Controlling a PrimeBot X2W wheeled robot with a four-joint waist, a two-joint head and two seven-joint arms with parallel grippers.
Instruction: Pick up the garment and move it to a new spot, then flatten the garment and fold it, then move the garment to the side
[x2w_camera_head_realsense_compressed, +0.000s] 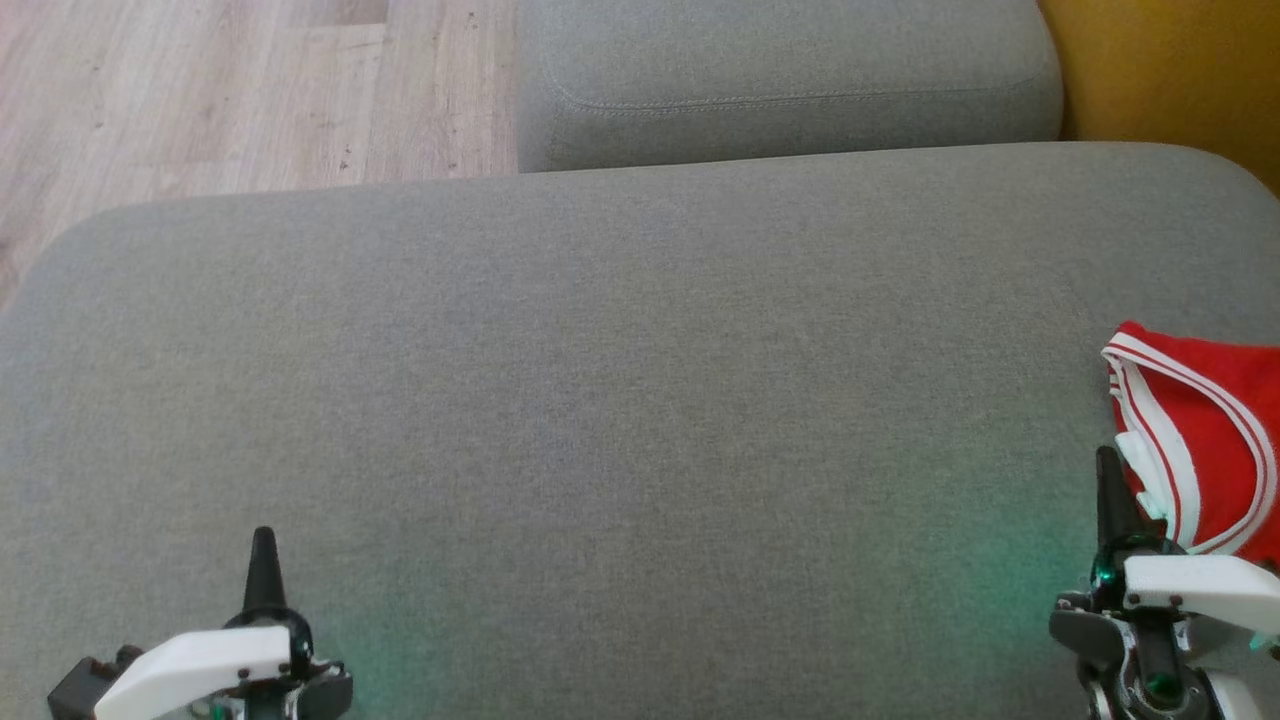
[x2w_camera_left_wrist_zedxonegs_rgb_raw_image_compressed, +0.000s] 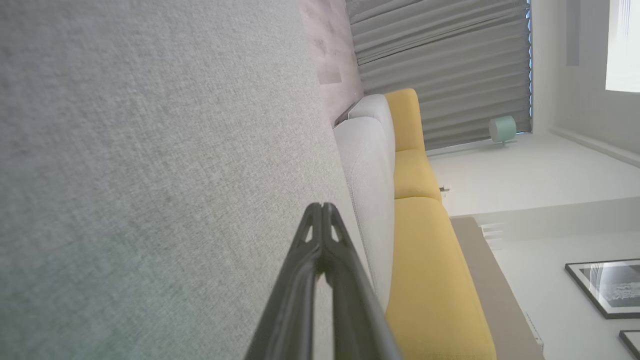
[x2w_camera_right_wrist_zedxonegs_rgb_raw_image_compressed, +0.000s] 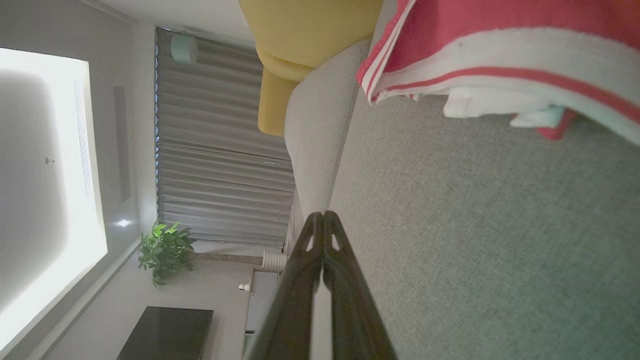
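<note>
The garment (x2w_camera_head_realsense_compressed: 1205, 440) is red with white stripes along its edges and lies folded at the right edge of the grey sofa seat (x2w_camera_head_realsense_compressed: 640, 400). In the right wrist view the garment (x2w_camera_right_wrist_zedxonegs_rgb_raw_image_compressed: 500, 55) fills the upper right. My right gripper (x2w_camera_head_realsense_compressed: 1108, 462) is shut and empty, its tip just left of the cloth's near edge. In its own wrist view the right gripper (x2w_camera_right_wrist_zedxonegs_rgb_raw_image_compressed: 323, 216) has its fingertips pressed together over the seat. My left gripper (x2w_camera_head_realsense_compressed: 264, 542) is shut at the lower left, far from the cloth; its wrist view shows the left gripper (x2w_camera_left_wrist_zedxonegs_rgb_raw_image_compressed: 321, 207) with tips touching.
A grey back cushion (x2w_camera_head_realsense_compressed: 790, 80) stands behind the seat. Wooden floor (x2w_camera_head_realsense_compressed: 200, 100) lies at the far left, and a yellow surface (x2w_camera_head_realsense_compressed: 1170, 70) at the far right. A yellow sofa (x2w_camera_left_wrist_zedxonegs_rgb_raw_image_compressed: 430, 260), curtains and a potted plant (x2w_camera_right_wrist_zedxonegs_rgb_raw_image_compressed: 165, 250) show in the wrist views.
</note>
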